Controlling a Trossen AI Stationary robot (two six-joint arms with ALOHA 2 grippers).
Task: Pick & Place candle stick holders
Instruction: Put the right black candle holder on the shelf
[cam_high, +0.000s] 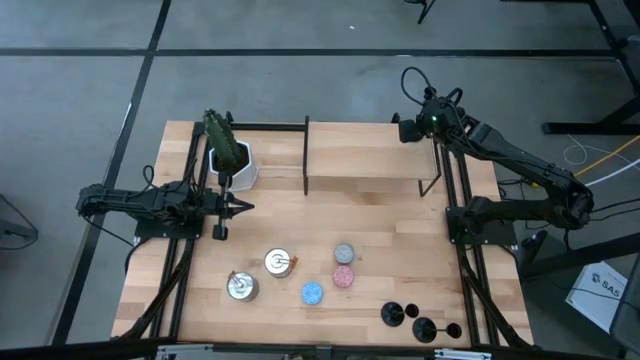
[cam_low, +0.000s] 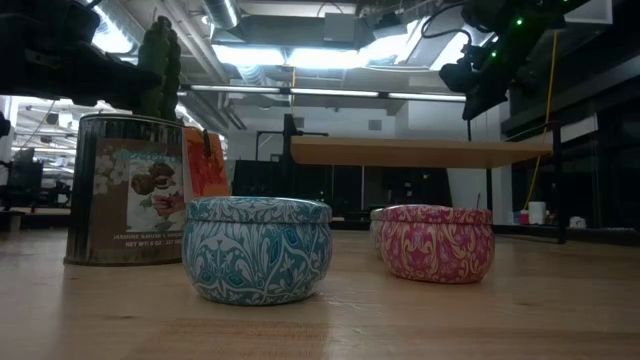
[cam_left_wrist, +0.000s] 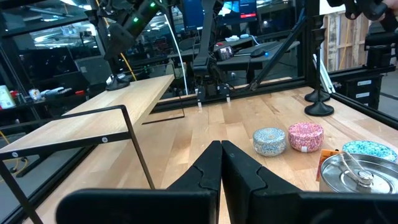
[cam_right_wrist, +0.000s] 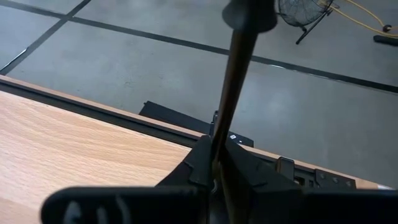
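My right gripper (cam_high: 408, 128) is at the table's far right, above the far right corner of the raised wooden shelf (cam_high: 365, 150). It is shut on a matte black candle stick holder (cam_right_wrist: 239, 62). Two more black holders (cam_high: 424, 325) stand on their round bases at the table's near right; they also show in the left wrist view (cam_left_wrist: 319, 102). My left gripper (cam_high: 240, 207) is shut and empty at the table's left, its closed fingers (cam_left_wrist: 221, 158) pointing toward the right. My right gripper pinches the holder's thin stem (cam_right_wrist: 225, 127) between its two fingers. The stem runs forward along the fingers and out past their tips, to a rounded black end (cam_right_wrist: 249, 15). The holder stands on the shelf, at its far right corner.
Two silver tins (cam_high: 277, 262) (cam_high: 240, 287) and grey (cam_high: 344, 252), pink (cam_high: 343, 276) and blue (cam_high: 312, 292) round candles sit at the middle near side. A white pot with a green plant (cam_high: 230, 160) stands at the far left beside the shelf's black frame.
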